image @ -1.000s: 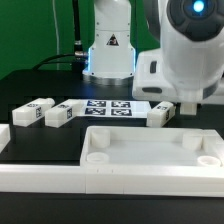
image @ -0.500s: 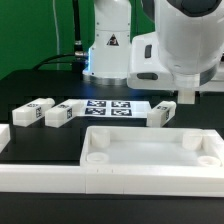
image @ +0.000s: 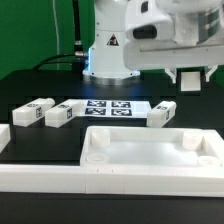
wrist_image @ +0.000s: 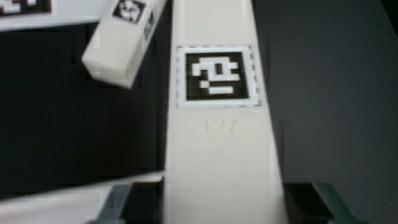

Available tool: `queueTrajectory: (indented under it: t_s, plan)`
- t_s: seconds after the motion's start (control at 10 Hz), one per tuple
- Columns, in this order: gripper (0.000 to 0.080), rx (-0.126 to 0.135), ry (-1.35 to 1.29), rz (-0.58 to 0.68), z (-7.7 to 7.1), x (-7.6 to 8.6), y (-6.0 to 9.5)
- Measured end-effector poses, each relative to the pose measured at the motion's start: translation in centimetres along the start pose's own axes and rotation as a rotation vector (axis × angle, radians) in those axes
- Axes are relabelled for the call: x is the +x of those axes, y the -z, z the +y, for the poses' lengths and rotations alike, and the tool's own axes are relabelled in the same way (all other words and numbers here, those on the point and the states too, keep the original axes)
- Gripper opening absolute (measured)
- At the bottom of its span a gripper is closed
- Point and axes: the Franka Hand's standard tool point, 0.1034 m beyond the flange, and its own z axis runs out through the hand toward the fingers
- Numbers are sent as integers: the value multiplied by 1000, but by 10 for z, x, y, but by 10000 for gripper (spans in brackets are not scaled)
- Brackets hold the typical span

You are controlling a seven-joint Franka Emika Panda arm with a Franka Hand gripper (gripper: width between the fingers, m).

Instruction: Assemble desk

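gripper [image: 190,79] is clamping one white leg [wrist_image: 221,140] by its sides, jaws pressing against it. the leg's long axis is running across the fingers, so you are holding it nearly level with its tag [wrist_image: 219,76] facing the wrist view. you are hovering high at the exterior view's right, wrist pointing down, with the desk top [image: 150,160] lying flat below you and its far right corner socket [image: 190,141] seeming to sit almost underneath. the coming move is probably asking you to turn the leg upright over that socket.
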Motion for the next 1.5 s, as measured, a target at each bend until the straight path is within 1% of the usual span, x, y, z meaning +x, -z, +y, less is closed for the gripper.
queueTrajectory:
  t_s: [0.1,0.2,0.4,0.5,0.6,0.7,0.8,1.0,1.2,1.3,1.4,1.5]
  plan:
    - [291,4,3,45,-6,3,11]
    - [291,12,8,140,-9,12,13]
    - [291,18,13,296,-11,12,15]
    - [291,12,35,368,-11,16,18]
    - [291,-1,64,432,-11,21,24]
    - [291,-2,88,500,-10,25,36]
    - [291,-4,110,532,-7,27,47]
    - [291,10,118,658,-8,37,73]
    - [291,14,126,784,-9,41,69]
    - [291,13,128,807,-9,41,67]
    - [291,12,127,796,-8,41,66]
    - [291,5,138,800,-7,42,68]
